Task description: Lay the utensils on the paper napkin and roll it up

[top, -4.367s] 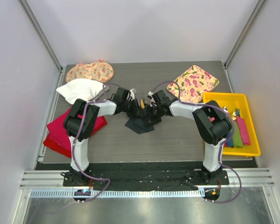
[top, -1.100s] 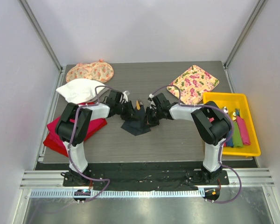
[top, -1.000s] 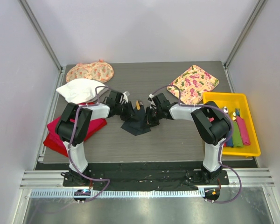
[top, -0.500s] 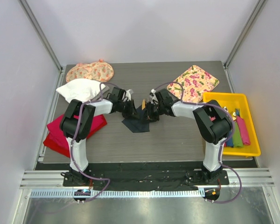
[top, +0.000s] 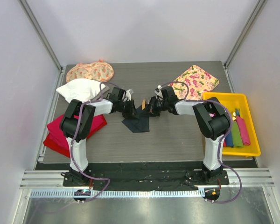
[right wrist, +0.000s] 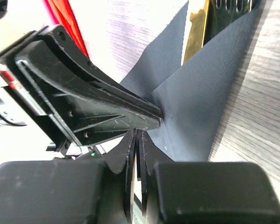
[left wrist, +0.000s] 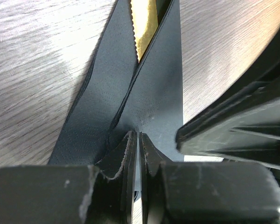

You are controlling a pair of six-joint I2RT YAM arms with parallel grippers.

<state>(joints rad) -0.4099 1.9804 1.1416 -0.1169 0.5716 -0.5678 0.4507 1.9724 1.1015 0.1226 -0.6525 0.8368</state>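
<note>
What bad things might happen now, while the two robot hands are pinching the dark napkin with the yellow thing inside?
1. The left gripper and the right gripper are both shut on the thin paper napkin. If they pull apart, the paper might tear.
2. The gold knife lies loose in an open fold, not yet wrapped. A tilt could let it slide out onto the table.
</note>
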